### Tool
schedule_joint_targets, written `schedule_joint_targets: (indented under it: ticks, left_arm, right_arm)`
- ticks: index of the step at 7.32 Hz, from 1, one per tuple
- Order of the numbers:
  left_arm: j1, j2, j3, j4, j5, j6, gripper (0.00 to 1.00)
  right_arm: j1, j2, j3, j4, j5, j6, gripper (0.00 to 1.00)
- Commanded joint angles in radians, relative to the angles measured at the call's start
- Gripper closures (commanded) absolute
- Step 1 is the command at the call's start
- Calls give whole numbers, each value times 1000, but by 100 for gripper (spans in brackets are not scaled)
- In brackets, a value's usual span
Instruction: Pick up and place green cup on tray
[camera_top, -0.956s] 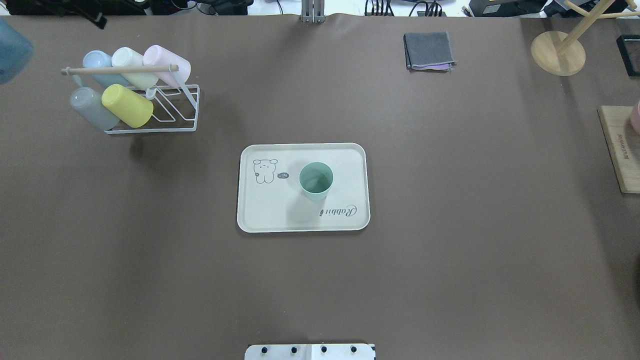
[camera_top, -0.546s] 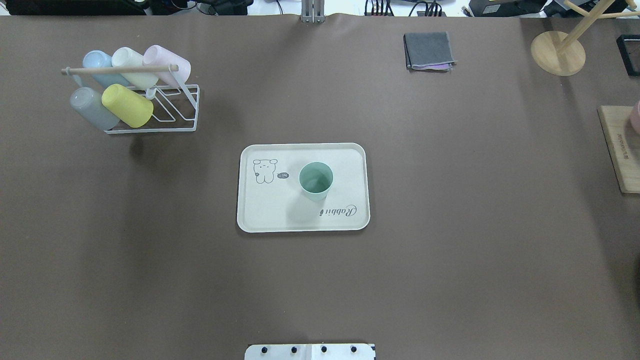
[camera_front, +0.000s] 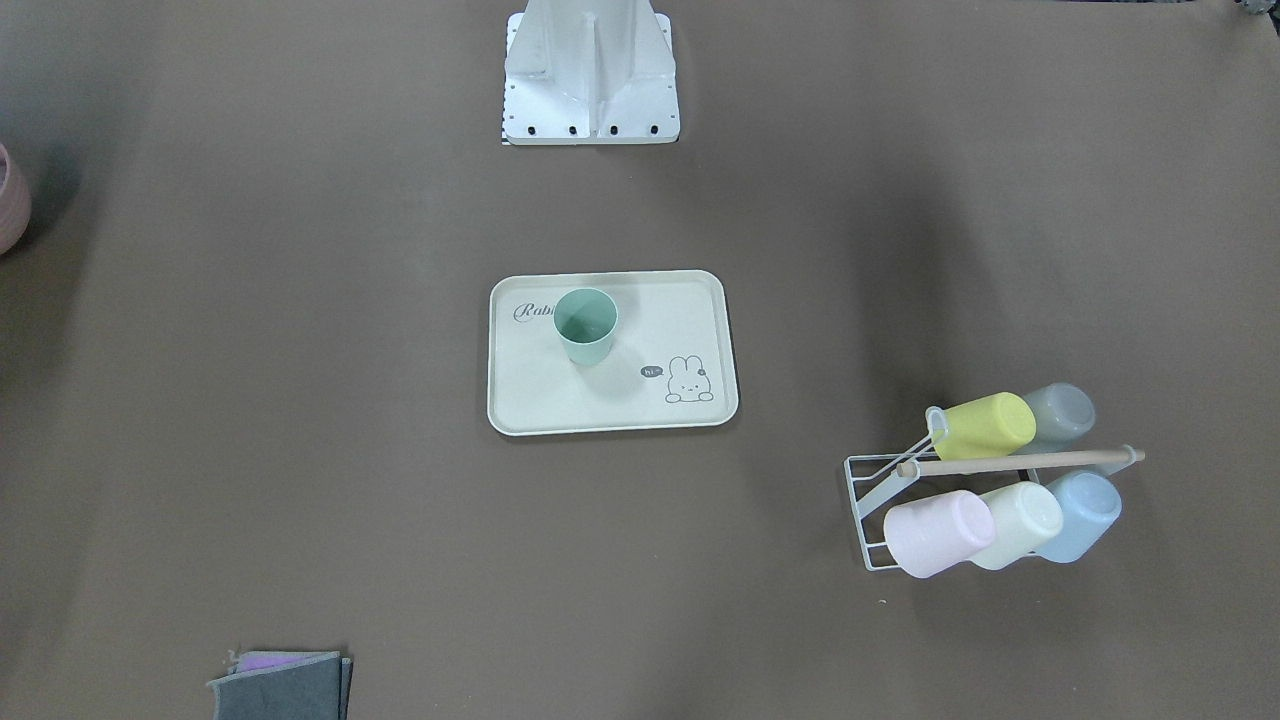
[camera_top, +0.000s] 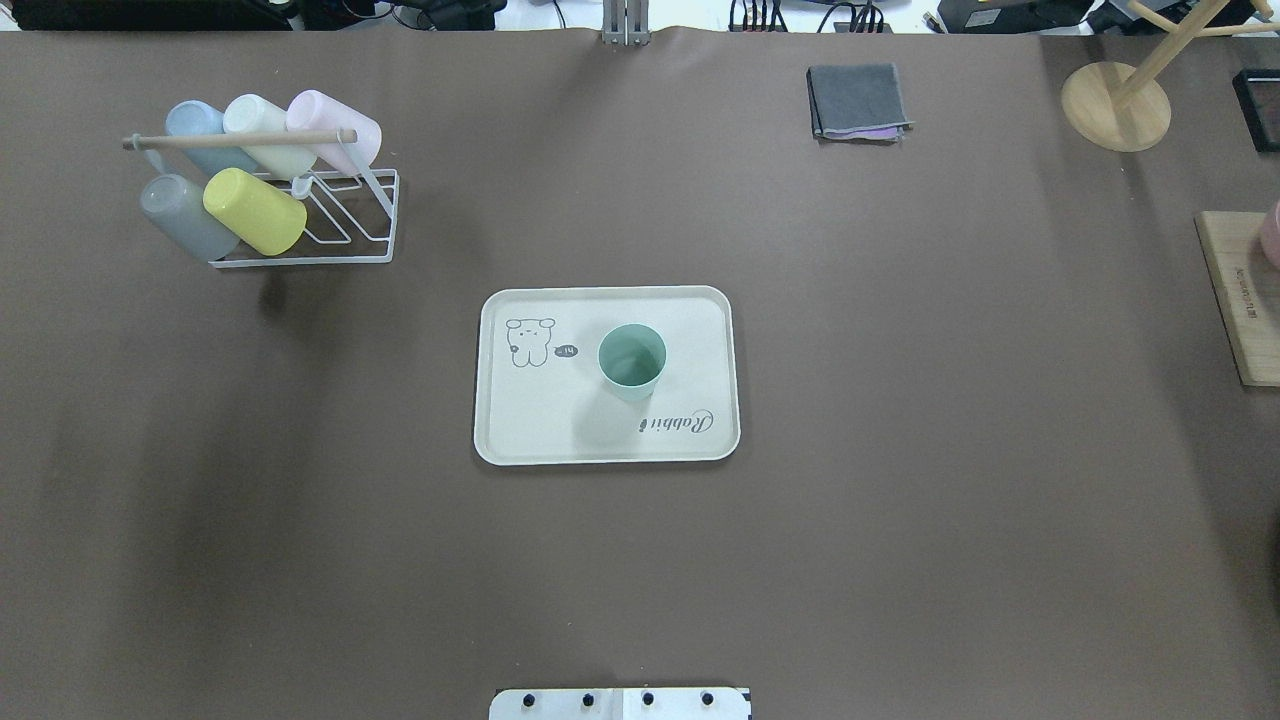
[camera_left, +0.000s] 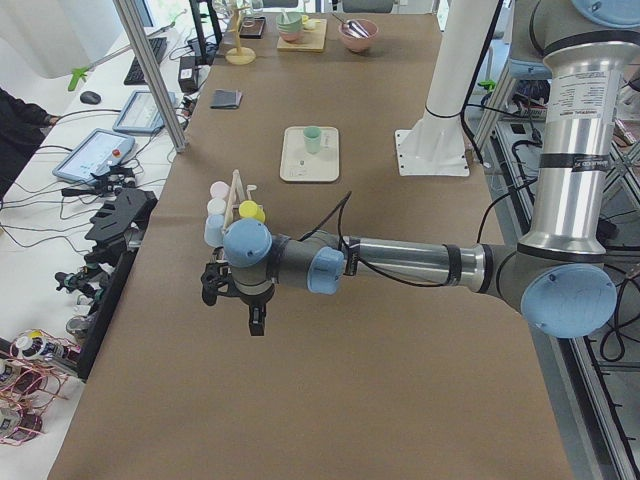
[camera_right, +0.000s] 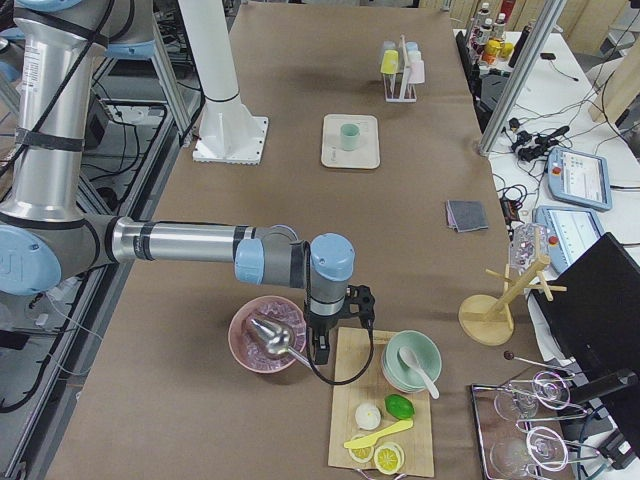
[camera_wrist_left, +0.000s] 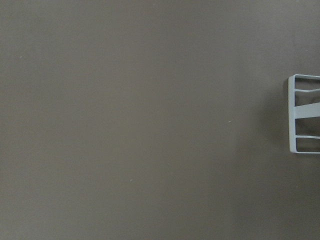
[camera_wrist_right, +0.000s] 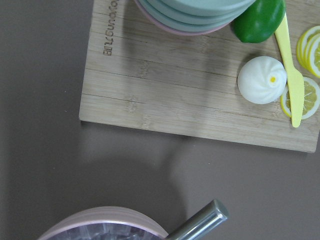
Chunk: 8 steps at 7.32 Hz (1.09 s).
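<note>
The green cup (camera_top: 632, 362) stands upright and empty on the cream tray (camera_top: 540, 420), right of the bunny drawing. Both also show in the front view, cup (camera_front: 585, 325) on tray (camera_front: 620, 400). Neither gripper is near them, and neither shows in the overhead or front view. The left gripper (camera_left: 254, 322) hangs over bare table near the table's left end, beyond the cup rack. The right gripper (camera_right: 322, 352) hangs between a pink bowl and a cutting board at the table's right end. I cannot tell whether either is open or shut.
A white wire rack (camera_top: 330, 225) with several pastel cups lying in it stands at the back left; its corner shows in the left wrist view (camera_wrist_left: 302, 115). A grey cloth (camera_top: 858, 100), a wooden stand (camera_top: 1115, 105), a cutting board (camera_top: 1240, 300) and a pink bowl (camera_right: 268, 335) are on the right.
A blurred blue part of the left arm at the overhead view's upper left edge has left that view. The cup and tray have not moved.
</note>
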<state>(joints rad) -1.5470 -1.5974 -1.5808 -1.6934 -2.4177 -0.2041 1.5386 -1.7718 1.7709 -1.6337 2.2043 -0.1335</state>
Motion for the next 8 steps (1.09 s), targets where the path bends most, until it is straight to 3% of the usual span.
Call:
schedule_joint_targets:
  ticks: [1,8]
  left_arm:
    - [-24,17,30,-5,5,72,2]
    - [-81,40,38,3,-6,72,2]
  right_arm:
    - [0,0,1,0,0,0,0]
    - [0,2,4,0,0,0,0]
